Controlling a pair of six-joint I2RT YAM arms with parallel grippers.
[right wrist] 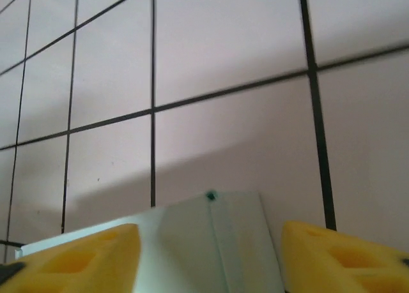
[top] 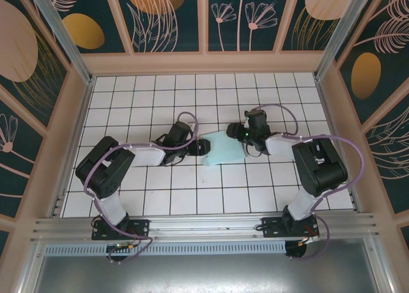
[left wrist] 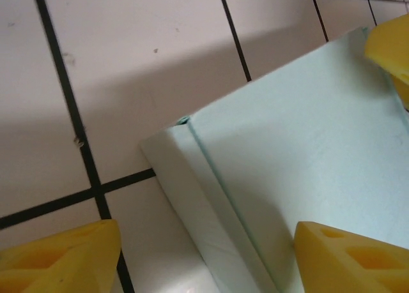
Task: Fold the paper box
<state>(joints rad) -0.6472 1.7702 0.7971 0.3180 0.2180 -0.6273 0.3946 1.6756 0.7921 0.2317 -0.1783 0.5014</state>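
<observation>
Left gripper point(left wrist: 208, 245) stands with its yellow fingers point(left wrist: 61, 258) spread wide and nothing pinched between them: one finger hangs over bare white tile, the other over the pale mint sheet of the paper box point(left wrist: 300, 159). The box's folded edge strip and its crease run down between the two. Another yellow tip point(left wrist: 391, 44) sits at the box's far corner in this view; whose it is cannot be told. Right gripper point(right wrist: 211, 235) is likewise wide apart, its fingers either side of a creased corner of the box, which reaches just in between them with a small dark notch at its top edge. From above, the box lies flat near the middle of the tiled table point(top: 160, 95), directly between the two grippers, the left one at its left end and the right one at its far right corner. Both arms bend outward at the elbow and then turn inward. The left arm point(top: 105, 168) and the right arm point(top: 316, 162) lie low, forearms pointing at each other across the box, with purple cables point(top: 358, 159) looping along them.
</observation>
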